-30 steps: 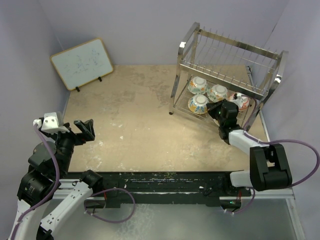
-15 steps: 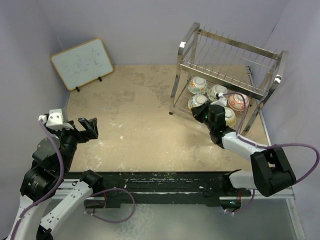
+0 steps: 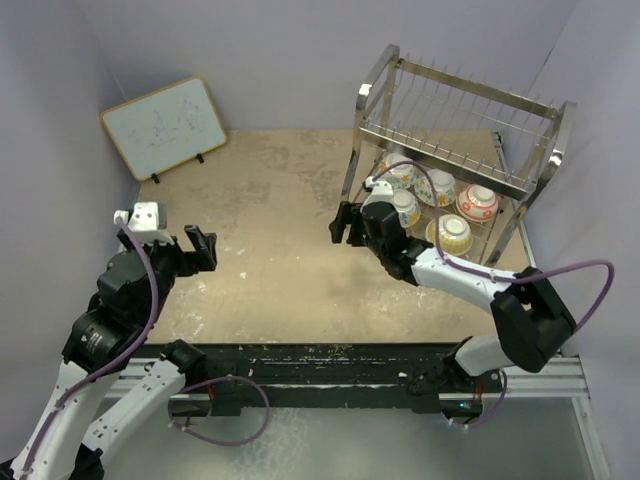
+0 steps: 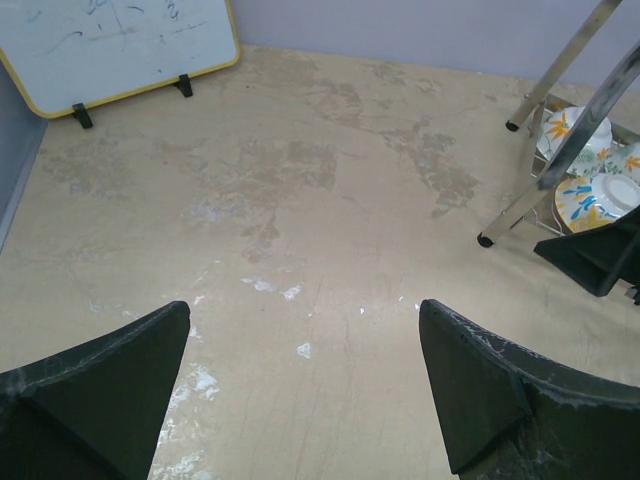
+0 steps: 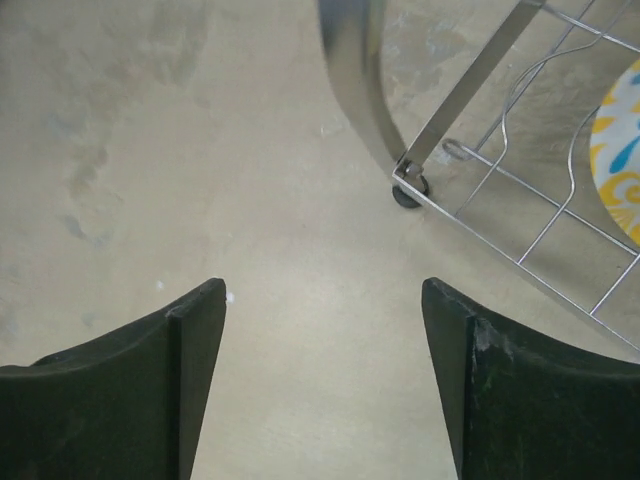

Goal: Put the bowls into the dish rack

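Observation:
The dish rack point(image 3: 470, 95) stands at the back right, a tall chrome wire rack. Several bowls sit in its lower tier, among them a red-orange one point(image 3: 478, 202) and a yellowish one point(image 3: 450, 233). My right gripper point(image 3: 342, 224) is open and empty, just left of the rack's front left leg point(image 5: 355, 80) and over bare table point(image 5: 325, 300). A slice of a yellow and blue bowl point(image 5: 622, 150) shows behind the wires. My left gripper point(image 3: 203, 250) hangs open and empty over the left table point(image 4: 305, 340). From there the rack's bowls point(image 4: 590, 195) show at far right.
A wood-framed whiteboard point(image 3: 164, 125) leans at the back left corner point(image 4: 110, 40). The rack's foot point(image 5: 405, 192) rests on the beige tabletop close ahead of my right fingers. The right gripper's dark body point(image 4: 600, 260) shows in the left wrist view.
My right gripper has backed out of the rack's lower tier to the left and opened, leaving a bowl there. The left arm has moved forward and right a little.

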`<state>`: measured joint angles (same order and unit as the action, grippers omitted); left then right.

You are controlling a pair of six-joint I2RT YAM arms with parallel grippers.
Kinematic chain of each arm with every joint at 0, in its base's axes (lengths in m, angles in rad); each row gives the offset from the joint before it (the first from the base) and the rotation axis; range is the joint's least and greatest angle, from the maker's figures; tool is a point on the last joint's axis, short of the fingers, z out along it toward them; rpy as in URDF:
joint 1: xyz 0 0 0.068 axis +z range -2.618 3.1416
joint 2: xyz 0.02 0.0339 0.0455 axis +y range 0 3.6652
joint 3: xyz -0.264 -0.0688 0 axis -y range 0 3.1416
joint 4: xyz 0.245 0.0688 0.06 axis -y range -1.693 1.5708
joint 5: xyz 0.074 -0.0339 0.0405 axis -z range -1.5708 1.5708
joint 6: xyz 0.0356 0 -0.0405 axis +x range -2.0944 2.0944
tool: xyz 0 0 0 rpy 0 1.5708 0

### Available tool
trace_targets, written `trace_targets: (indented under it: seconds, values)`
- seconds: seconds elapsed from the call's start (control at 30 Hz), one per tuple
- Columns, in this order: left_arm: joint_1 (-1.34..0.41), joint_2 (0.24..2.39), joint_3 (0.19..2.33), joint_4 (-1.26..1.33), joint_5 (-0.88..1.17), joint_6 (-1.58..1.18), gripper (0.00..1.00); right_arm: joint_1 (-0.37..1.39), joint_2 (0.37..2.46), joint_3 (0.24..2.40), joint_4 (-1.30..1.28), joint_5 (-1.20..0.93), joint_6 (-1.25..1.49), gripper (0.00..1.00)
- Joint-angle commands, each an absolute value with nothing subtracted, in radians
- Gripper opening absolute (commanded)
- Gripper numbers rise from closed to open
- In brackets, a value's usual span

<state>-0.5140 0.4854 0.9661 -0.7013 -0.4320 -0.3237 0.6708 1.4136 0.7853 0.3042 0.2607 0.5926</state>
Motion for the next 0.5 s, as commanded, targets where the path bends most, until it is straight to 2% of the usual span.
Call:
trace_targets:
  seconds: [0.0, 0.07, 0.47]
  values:
    - [-0.52, 0.512, 0.951, -0.633, -0.401, -0.351, 0.99, 0.719, 1.468, 0.859, 0.189, 0.273, 0.48, 0.95]
    - [-0.519, 0.52, 0.948, -0.627, -0.397, -0.353, 0.99, 0.727, 1.471, 0.854, 0.198, 0.259, 0.481, 0.99]
    - [-0.52, 0.538, 0.936, -0.615, -0.391, -0.351, 0.99, 0.735, 1.371, 0.828, 0.217, 0.23, 0.493, 0.99]
